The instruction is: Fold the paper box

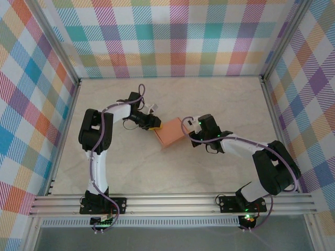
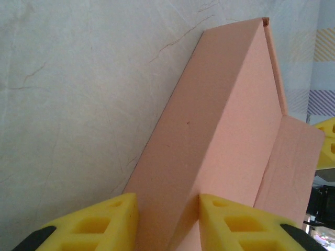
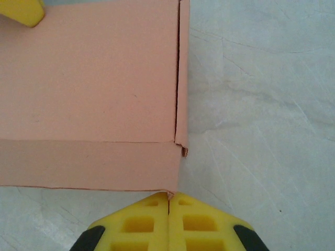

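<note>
Plainly the weak point is the grip at either end of the paper box (image 1: 170,133), which lies partly folded near the middle of the surface (image 1: 220,99), between the two arms. The left hand (image 2: 167,224) pinches the box's near end, with a yellow finger on each side of a raised long panel (image 2: 209,130). The card between them looks thin enough to buckle or crease off its score line if that hand squeezes harder or twists. The right hand (image 3: 168,203) has its fingers pressed together, tips touching the lower corner of a narrow flap (image 3: 89,164); whether a sliver of card is nipped between them I cannot tell. If nothing is nipped, a push from there would probably slide the whole box along the smooth surface toward the left hand instead of turning the flap. The corner looks a little ragged and could crumple or tear. If card is nipped, a pull against the left hand's hold could rip it at that corner or drag the box out of the left fingers. The side strip (image 3: 181,78) along the box's edge stands slightly apart from the main panel, so it may spring open once pressure comes off. The two hands sit close across a small box, so a careless move could knock their fingers together.
</note>
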Robot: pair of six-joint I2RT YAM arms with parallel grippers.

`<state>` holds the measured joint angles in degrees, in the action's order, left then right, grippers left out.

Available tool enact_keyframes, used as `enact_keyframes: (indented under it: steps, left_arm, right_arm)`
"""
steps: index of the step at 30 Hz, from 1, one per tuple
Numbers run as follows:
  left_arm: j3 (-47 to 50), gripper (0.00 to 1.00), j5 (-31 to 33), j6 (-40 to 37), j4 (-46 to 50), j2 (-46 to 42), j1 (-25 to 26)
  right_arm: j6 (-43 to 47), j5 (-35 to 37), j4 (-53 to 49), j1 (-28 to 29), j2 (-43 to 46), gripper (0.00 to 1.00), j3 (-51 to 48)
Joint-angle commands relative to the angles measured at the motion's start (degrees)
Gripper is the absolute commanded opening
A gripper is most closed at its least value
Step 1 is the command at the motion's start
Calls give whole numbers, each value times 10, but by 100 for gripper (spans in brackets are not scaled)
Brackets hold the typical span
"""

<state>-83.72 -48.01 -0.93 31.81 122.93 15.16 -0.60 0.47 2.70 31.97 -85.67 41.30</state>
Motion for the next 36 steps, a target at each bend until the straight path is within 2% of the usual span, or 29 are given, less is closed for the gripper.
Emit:
enact_keyframes:
  steps: [1, 7, 9, 17, 23, 25, 28, 32, 34, 36]
  left_arm:
    - [10, 34, 82, -6, 40, 46, 0]
    - [3, 34, 93, -9, 50, 42, 1]
    - [5, 34, 96, -9, 49, 42, 1]
    - [3, 36, 107, -9, 53, 35, 0]
    - [-6, 37, 100, -12, 54, 41, 0]
    - [-7, 39, 99, -15, 53, 39, 1]
    - [-7, 46, 96, -15, 40, 25, 0]
    - [-15, 53, 93, 5, 24, 5, 1]
    - [-26, 57, 91, 8, 31, 8, 1]
    - [-29, 67, 87, 5, 35, 13, 2]
  right_arm:
    - [12, -46, 84, 5, -9, 0, -8]
    - [7, -38, 113, 2, -38, 0, -22]
    - [6, -36, 117, 2, -43, 4, -26]
    - [-4, -7, 91, 1, 52, 59, -76]
    - [-37, -4, 108, -17, 167, 76, -137]
    - [-72, -34, 94, -44, 183, 81, -124]
    - [-131, -89, 36, -88, 151, 82, -60]
    - [-189, -161, -81, -124, 29, 82, 69]
    - [-230, -197, -102, -138, -27, 82, 111]
    - [-268, -241, -99, -151, -74, 82, 139]
